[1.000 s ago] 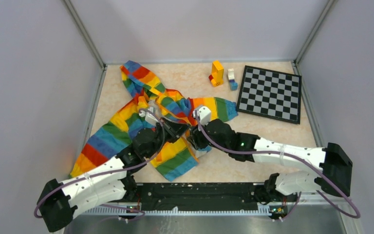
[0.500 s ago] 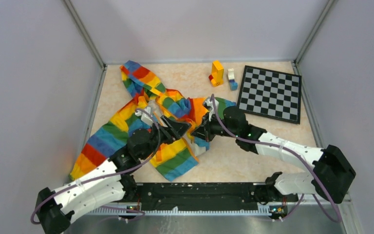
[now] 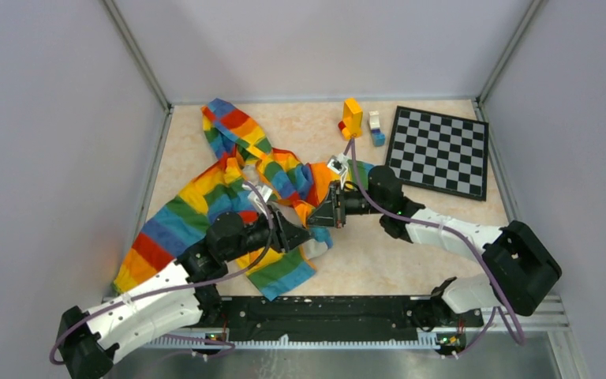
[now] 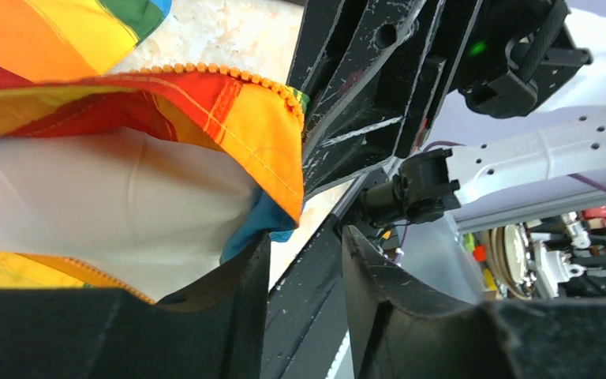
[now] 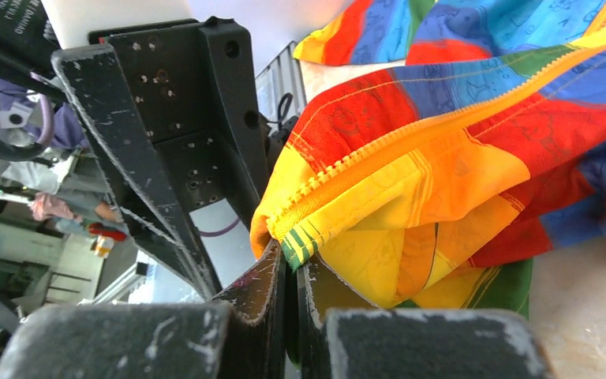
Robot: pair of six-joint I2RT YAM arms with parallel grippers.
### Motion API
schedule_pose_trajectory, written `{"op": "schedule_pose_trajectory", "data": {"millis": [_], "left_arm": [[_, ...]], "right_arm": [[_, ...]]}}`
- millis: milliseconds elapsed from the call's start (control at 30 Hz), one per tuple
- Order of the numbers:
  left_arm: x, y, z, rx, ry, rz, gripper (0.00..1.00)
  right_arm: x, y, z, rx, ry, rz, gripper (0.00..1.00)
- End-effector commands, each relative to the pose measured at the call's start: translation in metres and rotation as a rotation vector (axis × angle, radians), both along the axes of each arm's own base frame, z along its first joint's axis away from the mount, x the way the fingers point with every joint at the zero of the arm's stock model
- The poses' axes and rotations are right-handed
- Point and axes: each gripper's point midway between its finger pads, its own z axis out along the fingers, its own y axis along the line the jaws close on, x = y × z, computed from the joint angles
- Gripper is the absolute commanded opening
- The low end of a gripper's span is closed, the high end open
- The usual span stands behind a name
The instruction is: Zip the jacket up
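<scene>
Grey walls (image 3: pixel 316 47) on three sides, closing in a pale marbled bench (image 3: pixel 300 126). At the far right of it, a black-and-white checkerboard (image 3: pixel 438 150), lying flat. Just left of that, near the back wall, a yellow block stack (image 3: pixel 352 117) and a small white-and-blue block (image 3: pixel 375 128), close together and apart from the board.

Across the left half of the bench, the jacket (image 3: pixel 197 205), rumpled and open in rainbow stripes. Hood (image 3: pixel 233 126) toward the far left corner; one sleeve (image 3: pixel 154 245) trailing down to the near left edge.

Near the middle of the bench, at the jacket's lower front edge, both claws almost tip to tip. Right claw (image 5: pixel 290 264) clamped on the jacket: fingers pressed nearly together on a green-striped corner of hem, right at the end of the orange zipper teeth (image 5: pixel 410 130), with yellow and red fabric bunched above the tips. Left claw (image 4: pixel 305 245) facing it from the near side, fingers apart with a narrow gap. Just beside its left finger, an orange-and-red flap of the jacket with pale lining underneath; touching the finger or not, cannot tell. In the left wrist view, the black frame of the right claw just beyond that flap, hard against its toothed edge
</scene>
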Motion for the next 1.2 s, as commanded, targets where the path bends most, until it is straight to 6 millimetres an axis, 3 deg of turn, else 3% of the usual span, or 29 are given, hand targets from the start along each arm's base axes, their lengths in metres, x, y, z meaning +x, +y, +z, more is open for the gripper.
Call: {"op": "schedule_pose_trajectory", "data": {"millis": [0,67,200,300,400,500,667,833,1167], "left_arm": [[0.003,0.001,0.003,0.043,-0.087,-0.015,0.4],[0.006,0.006,0.005,0.073,-0.091,0.009,0.39],[0.001,0.02,0.025,0.07,-0.115,0.043,0.66],[-0.008,0.024,0.044,0.013,-0.176,0.014,0.72],[-0.02,0.014,0.056,-0.049,-0.224,-0.076,0.7],[-0.03,0.001,0.053,-0.042,-0.221,-0.179,0.55],[-0.014,0.001,0.037,0.035,-0.182,-0.113,0.44],[0.002,0.012,0.025,0.081,-0.155,0.0,0.52],[0.005,-0.005,0.028,0.058,-0.183,-0.055,0.54]], "right_arm": [[-0.007,-0.001,0.023,0.085,-0.039,0.058,0.0],[-0.007,-0.002,0.022,0.078,-0.041,0.053,0.0],[-0.003,-0.004,0.019,0.062,-0.048,0.032,0.0],[-0.002,-0.003,0.017,0.058,-0.047,0.035,0.0],[-0.002,-0.002,0.017,0.061,-0.041,0.04,0.0],[-0.001,-0.001,0.02,0.07,-0.042,0.04,0.0],[-0.002,-0.001,0.022,0.074,-0.043,0.044,0.0],[-0.004,-0.002,0.022,0.078,-0.039,0.049,0.0],[-0.007,-0.003,0.028,0.095,-0.044,0.06,0.0]]}}
